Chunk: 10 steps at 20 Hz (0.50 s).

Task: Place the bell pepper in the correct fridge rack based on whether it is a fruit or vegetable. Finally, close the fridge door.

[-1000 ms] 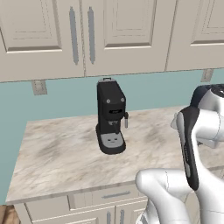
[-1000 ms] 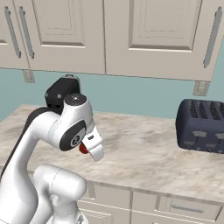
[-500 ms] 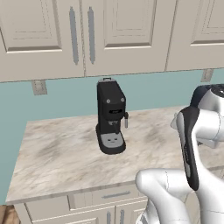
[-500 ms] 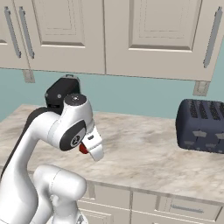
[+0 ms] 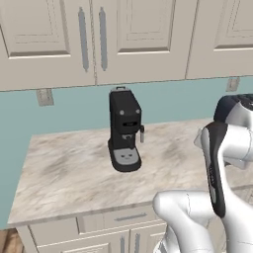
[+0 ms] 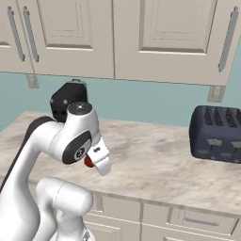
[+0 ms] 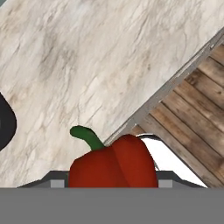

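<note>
Hand view: I see the glossy red bell pepper with a curved green stem (image 7: pixel 114 164) clamped between the gripper's (image 7: pixel 113 183) two dark fingers, held above the edge of the veined beige marble countertop (image 7: pixel 87 65), with brown wooden floorboards (image 7: pixel 197 109) showing beyond that edge. Right base view: the pepper appears as a small red spot (image 6: pixel 88 162) tucked under my white arm's hand, in the air over the counter's front part — not resting on it. A dark blue slotted toaster (image 6: pixel 215 133) stands at the right of the counter. Left base view: a black espresso machine (image 5: pixel 124 131) stands upright on the counter below cream panelled wall cabinets (image 5: pixel 123 34).
</note>
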Motion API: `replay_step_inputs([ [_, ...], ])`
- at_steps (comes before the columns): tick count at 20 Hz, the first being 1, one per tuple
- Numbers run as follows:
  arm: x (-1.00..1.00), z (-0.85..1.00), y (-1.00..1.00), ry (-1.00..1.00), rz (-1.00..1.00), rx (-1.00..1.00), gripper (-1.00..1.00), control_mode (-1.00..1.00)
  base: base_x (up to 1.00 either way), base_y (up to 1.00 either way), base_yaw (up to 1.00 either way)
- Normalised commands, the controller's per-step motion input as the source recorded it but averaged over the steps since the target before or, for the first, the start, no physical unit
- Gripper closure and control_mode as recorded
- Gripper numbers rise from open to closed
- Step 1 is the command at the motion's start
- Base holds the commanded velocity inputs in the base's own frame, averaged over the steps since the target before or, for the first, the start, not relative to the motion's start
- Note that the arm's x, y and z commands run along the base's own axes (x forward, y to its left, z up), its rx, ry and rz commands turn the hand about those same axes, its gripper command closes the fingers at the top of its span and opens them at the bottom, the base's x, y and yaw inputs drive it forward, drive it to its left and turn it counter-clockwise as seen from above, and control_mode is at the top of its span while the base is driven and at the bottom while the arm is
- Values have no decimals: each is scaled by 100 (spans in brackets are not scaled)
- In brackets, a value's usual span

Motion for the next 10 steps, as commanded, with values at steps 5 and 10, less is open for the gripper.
replay_step_inputs([
  [5,0,0,0,0,0,0,100,100,-47,0,18],
  [10,0,0,0,0,0,0,100,100,-55,0,47],
])
